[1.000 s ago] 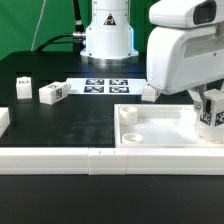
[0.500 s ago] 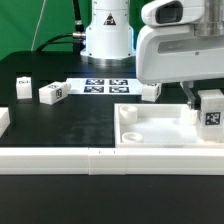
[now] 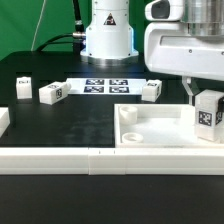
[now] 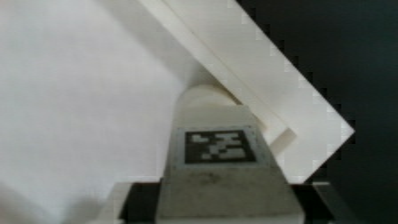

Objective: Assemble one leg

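White plastic is filling most of the scene. The gripper (image 3: 204, 103) is clamping the leg (image 3: 209, 117), a chunky white block with a black-and-white tag facing the exterior camera. It is holding the leg upright over the corner of the tray-like piece (image 3: 160, 132) at the exterior view's right. Whether the leg's lower end is touching the tray or hanging just above it cannot be told. In the wrist view, dark fingers (image 4: 135, 200) are pressing on either side of the tagged leg, with the tray's raised rim running beyond. Spare legs (image 3: 52, 92) are lying on the black table (image 3: 70, 122), near the marker board (image 3: 105, 86).

A round socket (image 3: 127, 114) is showing at the tray's far corner, but the one under the held leg is hidden. The likely risk is misalignment. If the leg is sitting tilted or off-centre, pressing down could jam it on the socket's edge or push the tray sideways. Letting go too soon could let it topple.
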Available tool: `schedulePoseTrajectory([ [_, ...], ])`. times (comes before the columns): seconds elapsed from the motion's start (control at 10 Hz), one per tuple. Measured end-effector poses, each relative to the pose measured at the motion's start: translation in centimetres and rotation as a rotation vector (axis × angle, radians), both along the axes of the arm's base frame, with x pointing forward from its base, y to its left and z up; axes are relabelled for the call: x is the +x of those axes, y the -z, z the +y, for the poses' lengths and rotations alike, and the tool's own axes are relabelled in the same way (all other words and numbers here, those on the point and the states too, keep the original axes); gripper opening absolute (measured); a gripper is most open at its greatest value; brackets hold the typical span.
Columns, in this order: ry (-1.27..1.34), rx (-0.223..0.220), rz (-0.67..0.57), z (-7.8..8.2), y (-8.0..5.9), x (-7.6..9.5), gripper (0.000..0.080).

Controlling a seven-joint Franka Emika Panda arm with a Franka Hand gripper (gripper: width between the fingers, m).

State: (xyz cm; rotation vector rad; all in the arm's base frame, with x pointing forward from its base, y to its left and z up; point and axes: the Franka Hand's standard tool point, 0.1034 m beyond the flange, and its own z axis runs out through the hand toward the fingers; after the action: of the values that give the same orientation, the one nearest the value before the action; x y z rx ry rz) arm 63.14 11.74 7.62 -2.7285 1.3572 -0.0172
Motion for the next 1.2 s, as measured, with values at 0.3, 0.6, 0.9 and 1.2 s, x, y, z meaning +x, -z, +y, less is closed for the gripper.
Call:
schedulePoseTrajectory([
  [0.3, 0.276, 0.016, 0.022, 0.10, 0.03, -0.04, 0.0290],
  [0.6, 0.339, 0.030, 0.030, 0.24, 0.07, -0.08, 0.0296],
  [0.9, 0.141, 0.021, 0.012, 0.22, 0.01, 0.01, 0.0625],
  [1.2, -0.255, -0.001, -0.020, 0.49, -0.09, 0.18, 0.0643],
])
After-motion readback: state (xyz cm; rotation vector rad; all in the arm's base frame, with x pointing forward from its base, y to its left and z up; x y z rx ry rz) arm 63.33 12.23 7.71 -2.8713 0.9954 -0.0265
